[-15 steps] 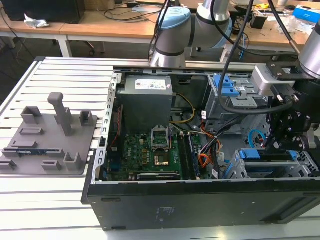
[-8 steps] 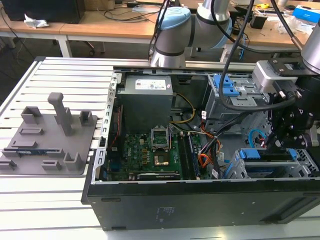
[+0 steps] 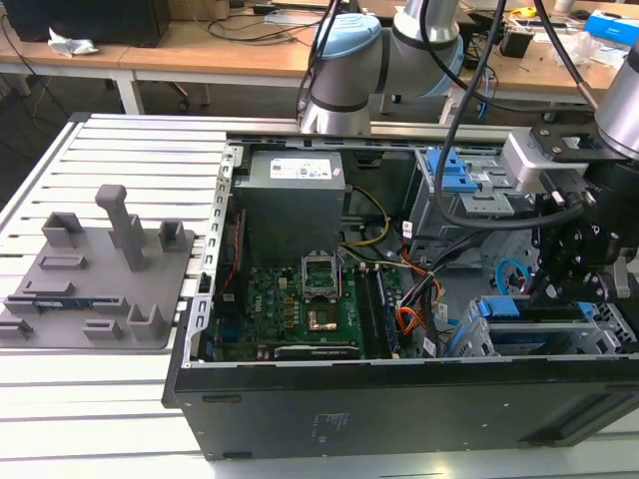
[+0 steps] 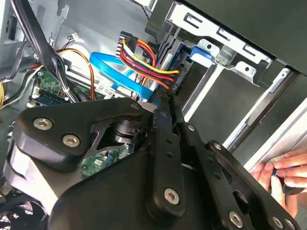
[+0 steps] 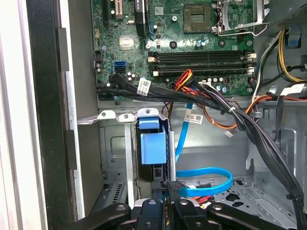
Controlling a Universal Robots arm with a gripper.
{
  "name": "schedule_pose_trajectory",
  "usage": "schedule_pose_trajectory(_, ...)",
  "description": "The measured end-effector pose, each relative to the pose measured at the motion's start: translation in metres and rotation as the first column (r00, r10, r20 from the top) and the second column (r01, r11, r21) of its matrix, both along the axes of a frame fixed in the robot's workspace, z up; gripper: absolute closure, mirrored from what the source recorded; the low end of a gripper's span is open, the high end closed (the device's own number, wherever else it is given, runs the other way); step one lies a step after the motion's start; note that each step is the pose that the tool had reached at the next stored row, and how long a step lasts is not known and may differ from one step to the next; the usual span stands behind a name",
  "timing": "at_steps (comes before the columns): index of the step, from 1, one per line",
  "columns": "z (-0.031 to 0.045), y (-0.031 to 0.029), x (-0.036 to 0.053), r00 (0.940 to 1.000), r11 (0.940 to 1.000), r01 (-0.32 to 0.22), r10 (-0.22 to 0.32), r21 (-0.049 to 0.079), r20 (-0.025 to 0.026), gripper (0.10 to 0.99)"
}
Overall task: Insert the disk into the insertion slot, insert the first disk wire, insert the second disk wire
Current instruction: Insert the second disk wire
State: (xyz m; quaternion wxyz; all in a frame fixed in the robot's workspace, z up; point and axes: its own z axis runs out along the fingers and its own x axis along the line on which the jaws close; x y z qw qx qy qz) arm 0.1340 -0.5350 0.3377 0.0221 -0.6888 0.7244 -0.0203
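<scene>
Slatted bench (image 3: 120,399) holds an open computer case (image 3: 399,419). Inside, the disk (image 5: 152,148) sits in the insertion slot (image 5: 117,158); the gripper (image 5: 168,203), closed on a black wire connector (image 5: 173,186), crowds blue cable (image 5: 211,184) and bundled wires (image 5: 240,120).

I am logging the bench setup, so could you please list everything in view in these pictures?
computer case: one, black, open, exterior view's right
motherboard: one, green, on the case floor
power supply: one, grey, behind the motherboard
disk: one, blue carrier, seated in the insertion slot
drive cage: one, grey with blue latch, front of the case
flat cable: one, light blue, looped beside the slot
fixture plate: one, grey, exterior view's left
person's hand: one, by the case edge
end effector: one, black, shut on a black connector at the disk
</scene>
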Motion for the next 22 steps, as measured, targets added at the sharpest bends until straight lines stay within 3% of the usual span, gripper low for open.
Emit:
schedule_pose_trajectory(4,-0.0048,0.0002,-0.0002,1.0,1.0,0.0,0.0,0.003,-0.0006,0.918)
schedule_pose_trajectory(5,-0.0031,0.0001,-0.0002,1.0,1.0,0.0,0.0,0.004,-0.0003,0.863)
schedule_pose_trajectory(6,0.006,-0.0001,-0.0002,1.0,1.0,0.0,0.0,0.003,-0.0001,0.863)
schedule_pose_trajectory(7,0.0175,0.0,-0.0002,1.0,1.0,0.001,-0.001,0.002,-0.0001,0.729)
schedule_pose_trajectory(10,0.0335,0.0007,-0.0002,1.0,1.0,0.003,-0.003,0.001,-0.0002,0.729)
schedule_pose_trajectory(13,0.0625,0.0011,-0.0002,1.0,1.0,0.009,-0.009,0.001,-0.0002,0.729)
schedule_pose_trajectory(14,0.0632,0.0017,-0.0005,1.0,1.0,0.009,-0.009,0.0,0.0003,0.812)
schedule_pose_trajectory(15,0.0632,0.0016,-0.0005,1.0,1.0,0.009,-0.009,0.0,0.0005,0.812)
schedule_pose_trajectory(16,0.0633,0.0016,-0.0005,1.0,1.0,0.009,-0.009,0.0,0.0005,0.933)
schedule_pose_trajectory(17,0.0633,0.0016,-0.0006,1.0,1.0,0.009,-0.009,0.0,0.0005,0.98)
schedule_pose_trajectory(22,0.0632,0.0016,-0.0005,1.0,1.0,0.009,-0.009,-0.001,0.0005,0.98)
